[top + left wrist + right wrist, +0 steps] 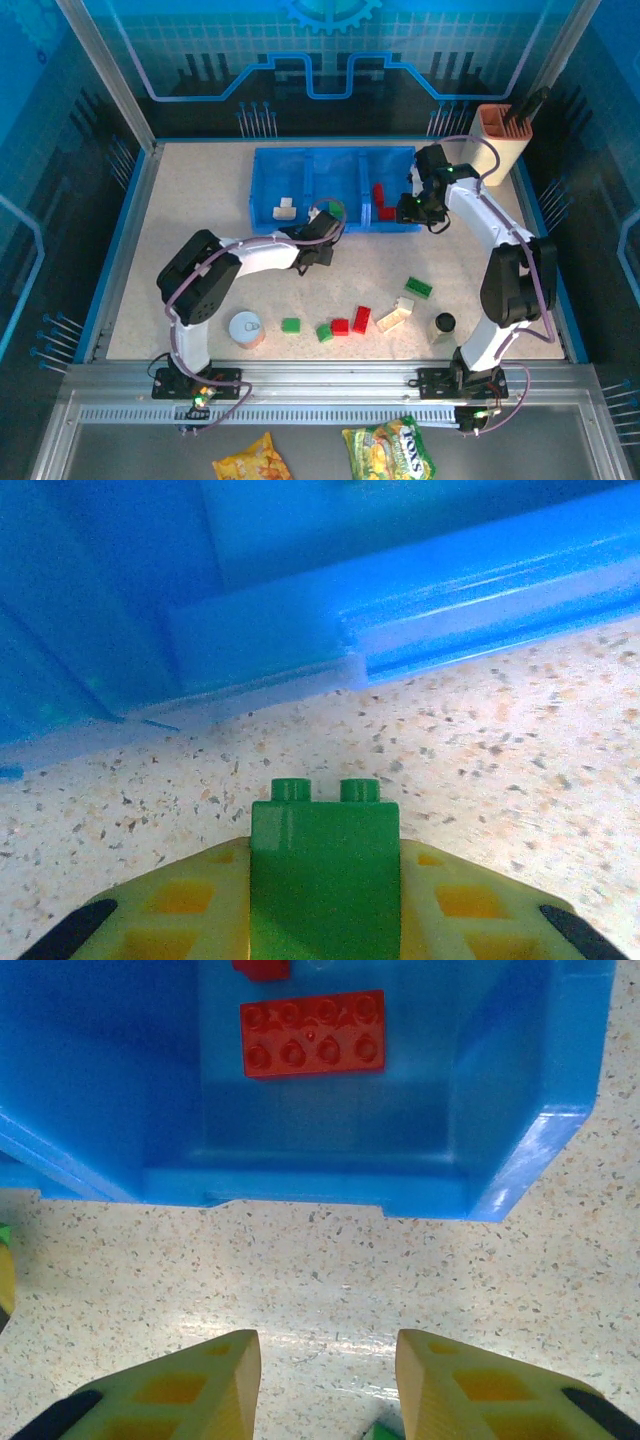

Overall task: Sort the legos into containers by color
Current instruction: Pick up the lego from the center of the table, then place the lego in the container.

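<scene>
The left tool (325,935) is clenched on a green brick (325,865), studs pointing ahead, and the wall of the blue bin (430,590) rises directly in front of it. The right tool (328,1380) stands released with nothing between its fingers. The bin's end compartment is just ahead of it, a red brick (312,1035) lying flat inside. Behind both tools, toward the arm bases, loose legos (361,319) lie scattered on the desk (200,200), flanked by a round tin (246,328) and a black cylinder (444,323). A beige holder (497,140) stands off the bin's right end, beyond the right tool. The lettering on a green-yellow packet (390,450) lying off the desk is too small to read surely
</scene>
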